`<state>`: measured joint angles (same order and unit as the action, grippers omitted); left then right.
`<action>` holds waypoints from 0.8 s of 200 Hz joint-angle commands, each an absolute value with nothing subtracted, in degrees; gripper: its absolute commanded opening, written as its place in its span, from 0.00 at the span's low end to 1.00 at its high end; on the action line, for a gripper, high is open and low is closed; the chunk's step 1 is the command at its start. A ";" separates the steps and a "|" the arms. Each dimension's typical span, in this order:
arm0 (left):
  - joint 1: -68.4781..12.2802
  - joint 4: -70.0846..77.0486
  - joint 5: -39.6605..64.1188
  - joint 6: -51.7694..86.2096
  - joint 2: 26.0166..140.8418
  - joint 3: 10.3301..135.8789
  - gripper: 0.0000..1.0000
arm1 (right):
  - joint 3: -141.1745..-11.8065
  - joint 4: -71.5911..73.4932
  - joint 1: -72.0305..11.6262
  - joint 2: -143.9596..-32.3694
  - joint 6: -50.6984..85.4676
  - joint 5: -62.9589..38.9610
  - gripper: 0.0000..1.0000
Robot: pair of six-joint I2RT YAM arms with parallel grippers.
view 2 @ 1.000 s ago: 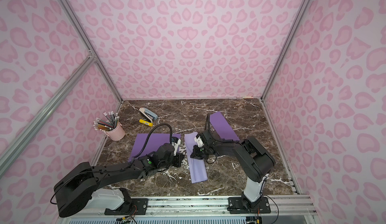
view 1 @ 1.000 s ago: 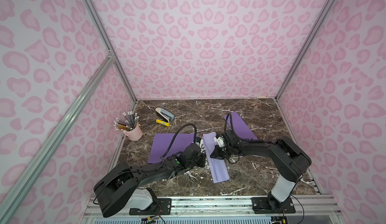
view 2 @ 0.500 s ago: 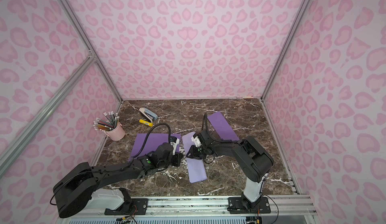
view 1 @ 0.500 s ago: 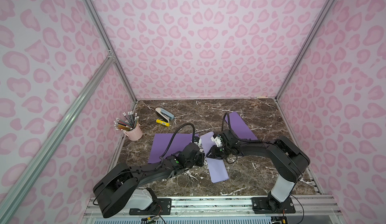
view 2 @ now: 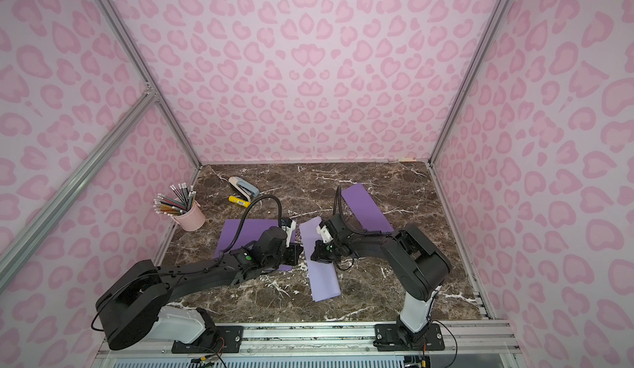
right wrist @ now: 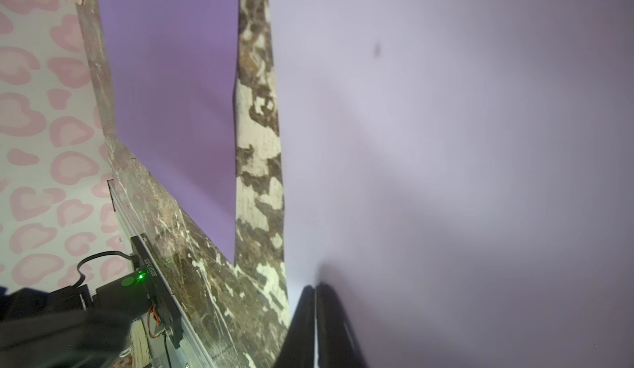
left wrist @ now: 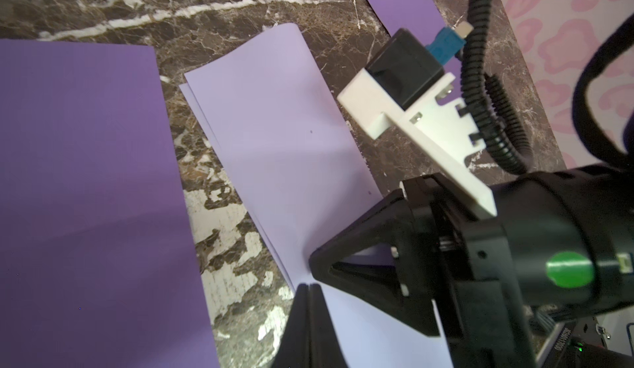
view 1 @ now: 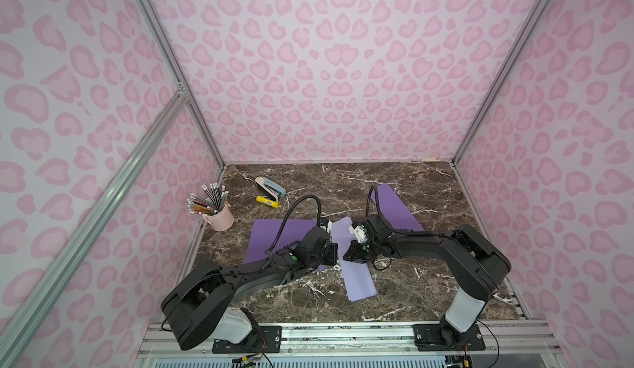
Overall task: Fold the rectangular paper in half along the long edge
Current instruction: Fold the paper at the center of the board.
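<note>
The pale folded paper [view 1: 356, 273] is matt and smooth, as is the darker purple sheet [view 1: 260, 239]. The table [view 1: 411, 291] looks like polished brown marble with a faint sheen. The frame post [view 1: 85, 219] is brushed metal. The arms [view 1: 432, 249] are matt black plastic, with a white plastic bracket [left wrist: 429, 136] and a ribbed black hose [left wrist: 480, 74].

place: robot lab test booth | walls: pink heart-print panels [view 1: 326, 74] standing in a metal frame [view 1: 161, 40] | tabletop [view 1: 411, 291]: marble-look, carrying a pencil cup [view 1: 219, 217] and stapler [view 1: 270, 187] | front rail [view 1: 343, 332]: holding two black robot arms [view 1: 240, 280]
</note>
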<state>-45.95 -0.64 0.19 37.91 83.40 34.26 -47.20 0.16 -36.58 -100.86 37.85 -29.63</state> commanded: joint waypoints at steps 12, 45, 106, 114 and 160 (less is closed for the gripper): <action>-45.88 0.34 0.60 37.70 86.69 37.01 0.04 | -47.41 -2.46 -36.61 -100.79 36.54 -28.70 0.00; -45.96 1.08 1.75 37.70 91.01 38.75 0.04 | -47.37 -2.12 -36.57 -101.43 36.43 -29.24 0.00; -47.28 2.34 2.00 38.13 97.28 40.80 0.04 | -47.07 -1.73 -36.57 -101.51 36.20 -29.83 0.00; -47.41 2.33 1.98 38.12 98.05 40.86 0.04 | -47.00 -1.54 -36.56 -101.43 36.21 -29.93 0.00; -47.71 2.09 1.03 40.11 98.97 38.19 0.04 | -47.02 -1.24 -36.57 -101.34 36.22 -30.21 0.00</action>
